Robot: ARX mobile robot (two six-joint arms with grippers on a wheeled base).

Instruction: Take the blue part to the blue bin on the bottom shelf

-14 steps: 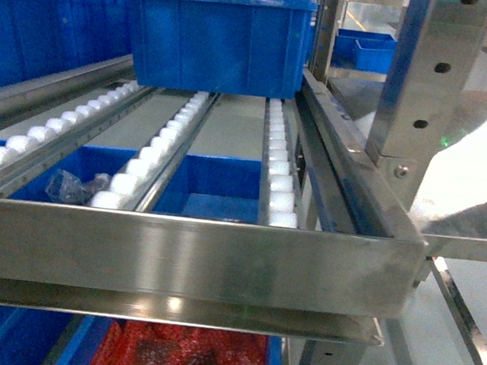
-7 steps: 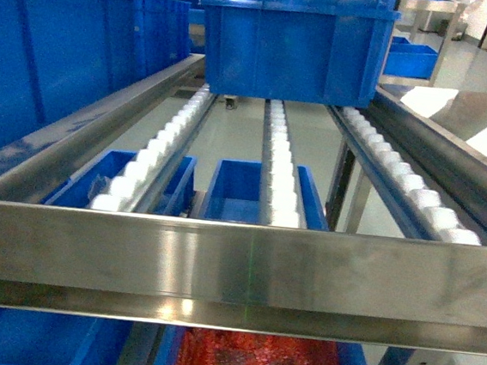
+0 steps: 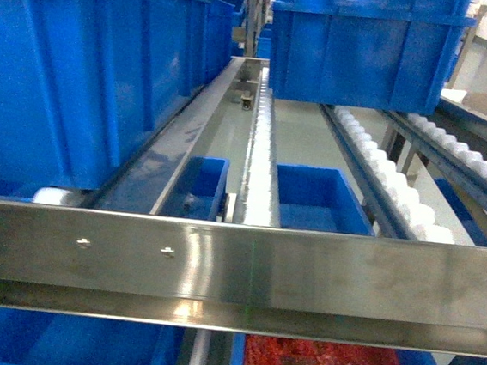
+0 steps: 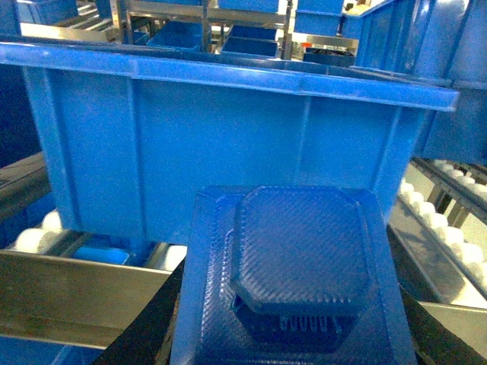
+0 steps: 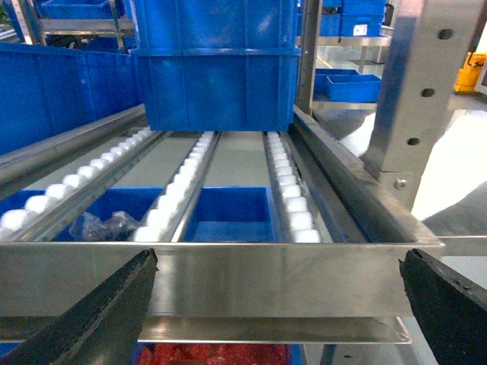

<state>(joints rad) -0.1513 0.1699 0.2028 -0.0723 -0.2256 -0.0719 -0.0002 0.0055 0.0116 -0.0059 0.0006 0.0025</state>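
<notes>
Currently blue part (image 4: 300, 266) gripped by left gripper (image 4: 293, 350), fingers closed on it, near side of blue crate (image 4: 228, 144). Right gripper (image 5: 278, 304) spread wide before steel rail (image 5: 228, 274). Blue bin (image 3: 64, 342) seen low left, bottom shelf.

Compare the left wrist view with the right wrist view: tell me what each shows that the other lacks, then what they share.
Only the left wrist view shows the blue part, a dark blue blocky piece filling the lower foreground between the left gripper's dark fingers, with a large blue crate wall close behind. Only the right wrist view shows the right gripper spread wide and empty, a clear plastic bag under the rollers, and red bubble wrap at the bottom edge. Both show the steel front rail and white roller tracks.
</notes>
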